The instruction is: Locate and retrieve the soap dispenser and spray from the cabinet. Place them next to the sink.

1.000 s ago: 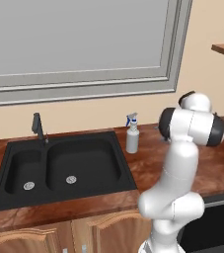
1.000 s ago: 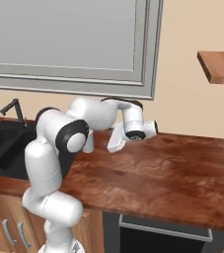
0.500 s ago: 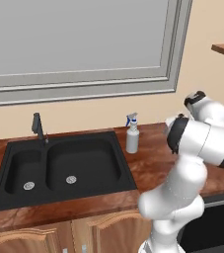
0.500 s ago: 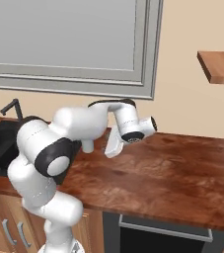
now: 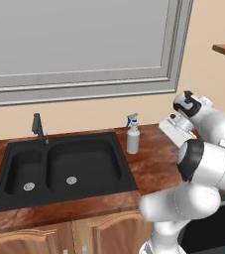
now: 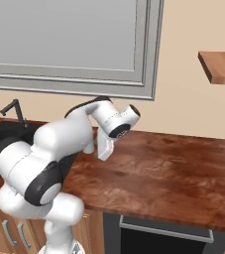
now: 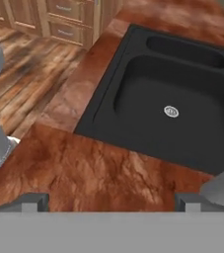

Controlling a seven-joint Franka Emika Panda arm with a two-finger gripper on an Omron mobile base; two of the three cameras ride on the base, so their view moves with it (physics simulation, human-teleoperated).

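One spray (image 5: 133,136) upright beside the two-basin sink (image 5: 59,168), one shelf (image 6: 220,67), pincer (image 7: 111,200) spread open, empty

A wooden countertop (image 6: 173,173) stretches bare to the right of the robot arm, offering open room for a gripper to travel there. On the left, a black double-basin sink (image 5: 64,168) is sunk into the counter, with a slim dark faucet (image 5: 38,129) rising at its far left edge and a grey spray bottle (image 5: 133,135) standing upright just beside its far right corner, both in the way of low passes. High on the far right wall, a thin shelf board (image 6: 220,67) juts out, with open air between it and the counter.
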